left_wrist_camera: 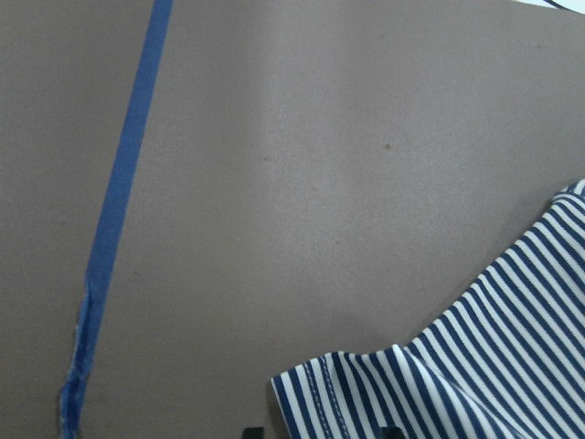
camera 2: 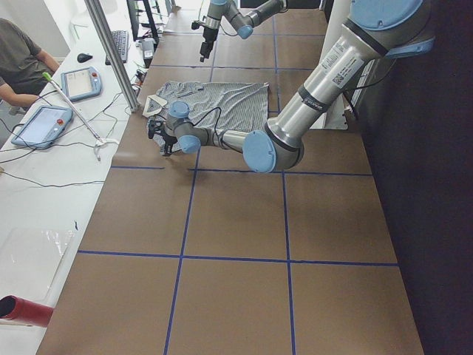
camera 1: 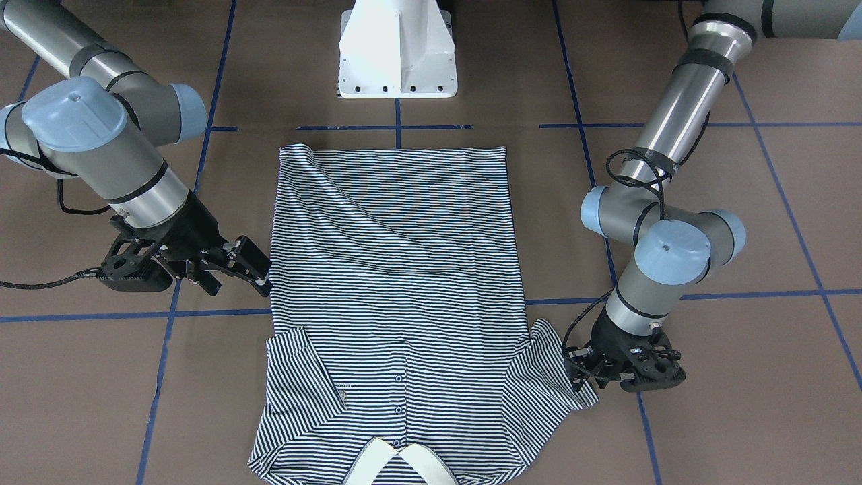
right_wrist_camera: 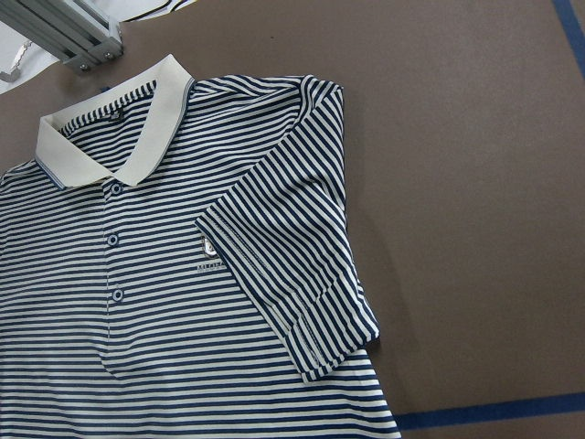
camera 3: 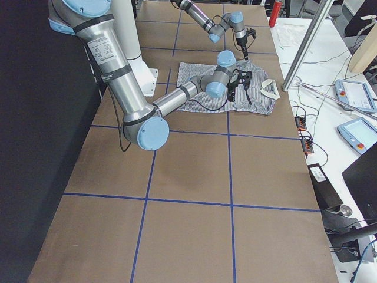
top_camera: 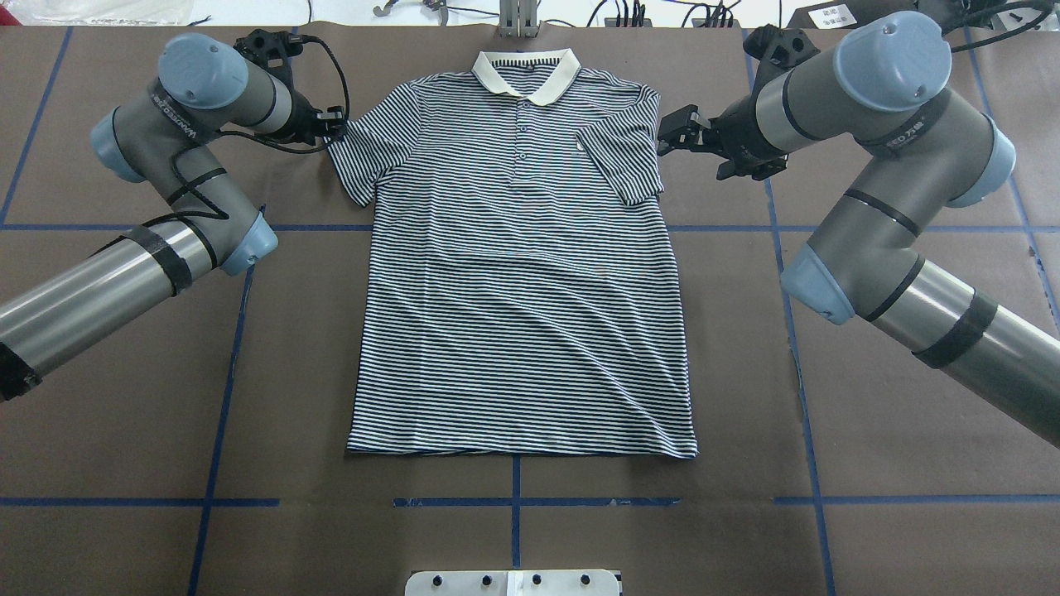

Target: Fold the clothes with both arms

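Observation:
The striped polo shirt (top_camera: 522,290) lies flat and face up on the brown table, its cream collar (top_camera: 524,73) on the far side from the robot. Its right sleeve (right_wrist_camera: 292,274) is turned in over the chest and half covers the logo. My left gripper (top_camera: 335,124) is low at the hem of the left sleeve (camera 1: 559,377). In the left wrist view that hem (left_wrist_camera: 338,402) lies between two fingertips that stand apart, so the gripper is open. My right gripper (camera 1: 236,273) hovers open just outside the right sleeve (top_camera: 629,165), holding nothing.
The white pedestal base (camera 1: 397,54) stands at the robot's side of the table, beyond the shirt's bottom hem. Blue tape lines (top_camera: 513,501) grid the brown surface. A side bench with teach pendants (camera 2: 44,122), a metal post (camera 2: 111,52) and a seated person (camera 2: 18,52) lies past the collar end.

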Motion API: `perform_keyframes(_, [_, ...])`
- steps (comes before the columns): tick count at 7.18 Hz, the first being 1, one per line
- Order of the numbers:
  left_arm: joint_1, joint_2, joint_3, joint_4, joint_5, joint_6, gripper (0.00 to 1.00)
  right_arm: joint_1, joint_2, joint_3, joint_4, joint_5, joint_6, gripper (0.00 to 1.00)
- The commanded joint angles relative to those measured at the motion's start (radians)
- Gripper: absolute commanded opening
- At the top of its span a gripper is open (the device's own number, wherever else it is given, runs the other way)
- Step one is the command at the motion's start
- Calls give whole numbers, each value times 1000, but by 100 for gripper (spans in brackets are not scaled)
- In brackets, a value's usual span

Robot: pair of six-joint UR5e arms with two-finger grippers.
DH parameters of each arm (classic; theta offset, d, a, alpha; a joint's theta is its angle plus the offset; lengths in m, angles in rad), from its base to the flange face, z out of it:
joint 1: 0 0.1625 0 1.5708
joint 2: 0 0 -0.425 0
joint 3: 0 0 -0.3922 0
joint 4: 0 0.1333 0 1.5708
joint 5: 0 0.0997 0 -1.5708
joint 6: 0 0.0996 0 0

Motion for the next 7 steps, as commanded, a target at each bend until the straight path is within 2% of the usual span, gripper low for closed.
perform_keyframes(1, [0,-1,7,-2,26,6,53,-6,-2,-1,0,-5,5,100])
perform_keyframes(5, [2,-33,76,-55,28,7,52,-9,-1,-1,0,-13,8,100])
perform_keyframes(6, [0,-37,78,-55,28,7,43,-9,-1,0,0,-13,8,100])
perform_keyframes(7, [2,-37,78,-55,28,7,20,-8,-1,0,2,-13,8,100])
